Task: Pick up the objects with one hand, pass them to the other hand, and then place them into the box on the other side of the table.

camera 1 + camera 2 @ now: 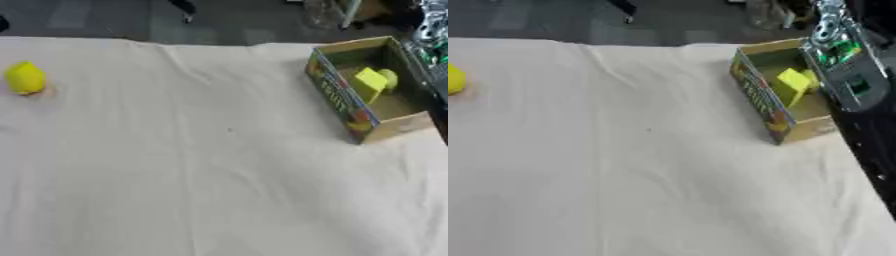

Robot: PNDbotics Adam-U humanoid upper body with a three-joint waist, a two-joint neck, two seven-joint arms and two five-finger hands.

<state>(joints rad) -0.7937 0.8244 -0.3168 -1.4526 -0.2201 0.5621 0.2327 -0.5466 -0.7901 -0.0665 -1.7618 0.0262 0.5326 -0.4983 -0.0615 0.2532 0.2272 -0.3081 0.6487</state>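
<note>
Your table [219, 190] is covered w/ a pale cream cloth, creased toward the far edge; one yellow object [24, 77] sits alone on the cloth at far left, well apart from everything else; its exact shape can't be made out, rounded w/ a peaked top. The box [372, 127] stands at far right near the table edge, open top, cardboard-brown inside; its long outer side facing the cloth is printed in green, yellow and red, w/ a column of lettering along it; it reads "FRUIT". Inside the box lie two yellow pieces, touching: a yellow block [369, 80], tilted, and a paler rounded piece [389, 77] just behind it. In the right eye view your robot's right arm [846, 75] comes down from the upper right corner, silver and black w/ green parts showing, overlapping the box's far right wall; no fingers of the right hand can be seen, so whether it is released, clenched or grasping can't be told; left hand shows in neither view.
</note>
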